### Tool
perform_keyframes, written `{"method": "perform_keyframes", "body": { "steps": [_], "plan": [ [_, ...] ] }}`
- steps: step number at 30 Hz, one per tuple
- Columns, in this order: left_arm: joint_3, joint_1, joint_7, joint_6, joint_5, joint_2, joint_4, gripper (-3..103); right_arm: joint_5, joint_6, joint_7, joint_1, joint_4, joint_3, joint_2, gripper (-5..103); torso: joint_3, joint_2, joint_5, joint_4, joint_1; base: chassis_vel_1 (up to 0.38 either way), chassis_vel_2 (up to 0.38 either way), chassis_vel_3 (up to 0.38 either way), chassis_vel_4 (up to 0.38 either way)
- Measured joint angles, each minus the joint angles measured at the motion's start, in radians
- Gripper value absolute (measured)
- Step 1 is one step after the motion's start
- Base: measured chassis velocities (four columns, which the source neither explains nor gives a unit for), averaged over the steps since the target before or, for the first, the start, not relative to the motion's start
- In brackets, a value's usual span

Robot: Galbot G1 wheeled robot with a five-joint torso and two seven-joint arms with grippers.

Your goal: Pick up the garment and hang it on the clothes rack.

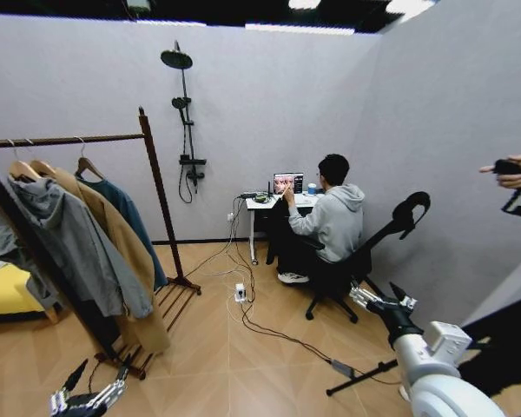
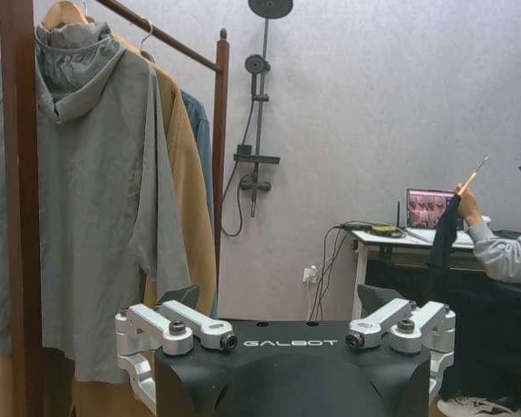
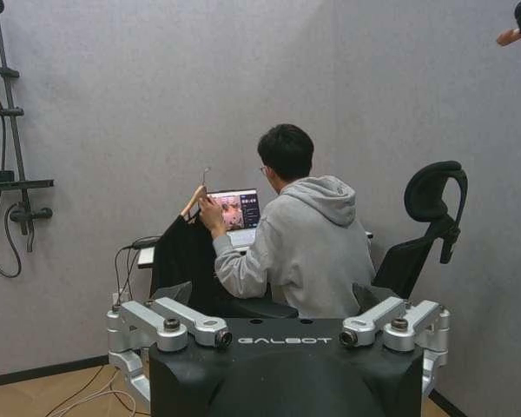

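Note:
The garment [image 1: 132,219], black on a wooden hanger, is held up by the seated person at the desk. In the left wrist view the garment [image 2: 200,139] is at the right, by the desk. My left gripper [image 1: 100,382] is raised in front of the clothes rack, open and empty; its own view shows it as the left gripper [image 2: 280,300] facing the grey jacket. My right gripper [image 1: 378,297] is open and empty, pointing at the seated person, as my right gripper [image 3: 273,294] confirms.
A person sits in a black office chair [image 1: 399,221] at a white desk [image 1: 265,204], holding up a dark piece of clothing [image 3: 184,256] on a hanger. Cables and a power strip [image 1: 240,293] cross the wooden floor. A yellow bed [image 1: 4,291] lies left. A shower fixture [image 1: 187,113] hangs on the wall.

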Motion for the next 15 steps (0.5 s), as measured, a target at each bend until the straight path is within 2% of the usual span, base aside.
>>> {"method": "perform_keyframes", "body": {
  "steps": [15],
  "plan": [
    [0.000, 0.000, 0.000, 0.000, 0.000, 0.000, 0.000, 100, -0.013, -0.006, 0.005, 0.001, -0.002, -0.020, 0.000, 100, 0.000, 0.000, 0.0001, 0.0001, 0.000, 0.144, -0.159, -0.156, 0.146]
  ]
}}
